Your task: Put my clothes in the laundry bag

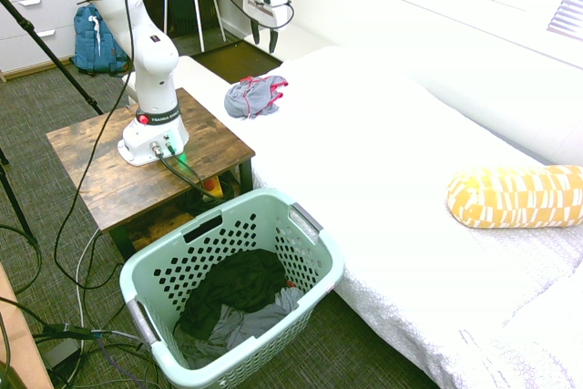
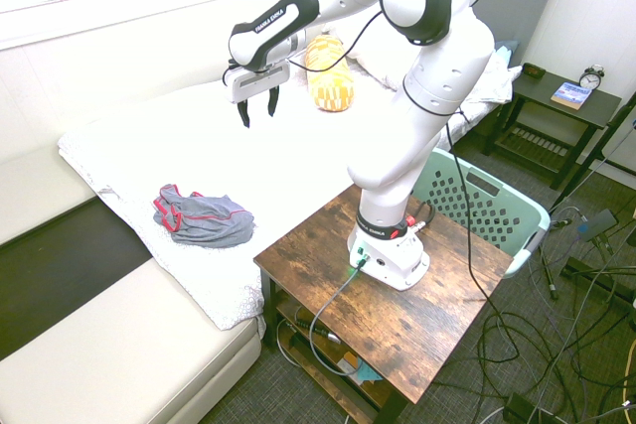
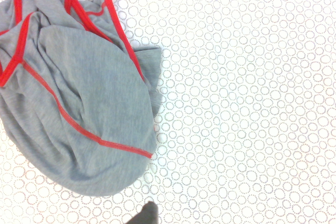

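My fingers (image 2: 258, 104), spread and empty, hang above the bed (image 1: 383, 161), where the clothes (image 1: 255, 96) lie crumpled, well apart from the laundry bag (image 1: 310, 225).

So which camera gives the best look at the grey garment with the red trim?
The wrist view: the garment takes up its left part, close up, seams sharp, though cropped. Both exterior views show it whole but small, crumpled on the white bed, apart from the gripper.

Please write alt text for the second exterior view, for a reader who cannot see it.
A white robot arm holds its open claw in the air above a white bed, where a crumpled grey garment with red trim lies. A mint-green laundry basket stands behind the arm.
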Controlling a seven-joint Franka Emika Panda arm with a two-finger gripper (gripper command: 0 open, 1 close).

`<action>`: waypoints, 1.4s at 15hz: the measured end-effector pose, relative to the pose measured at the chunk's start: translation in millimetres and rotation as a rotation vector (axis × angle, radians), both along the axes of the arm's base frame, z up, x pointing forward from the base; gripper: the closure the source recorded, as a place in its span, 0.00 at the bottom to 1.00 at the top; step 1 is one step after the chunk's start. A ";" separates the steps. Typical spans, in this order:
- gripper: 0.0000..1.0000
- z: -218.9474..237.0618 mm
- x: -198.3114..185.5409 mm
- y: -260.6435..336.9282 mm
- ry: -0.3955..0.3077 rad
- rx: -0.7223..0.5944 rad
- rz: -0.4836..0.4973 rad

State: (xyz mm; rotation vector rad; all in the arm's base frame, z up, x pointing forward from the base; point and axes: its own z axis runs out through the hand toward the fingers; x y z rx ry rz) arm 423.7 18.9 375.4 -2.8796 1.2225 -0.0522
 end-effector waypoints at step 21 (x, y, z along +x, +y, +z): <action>0.00 -289.6 110.3 225.7 0.230 -0.050 0.392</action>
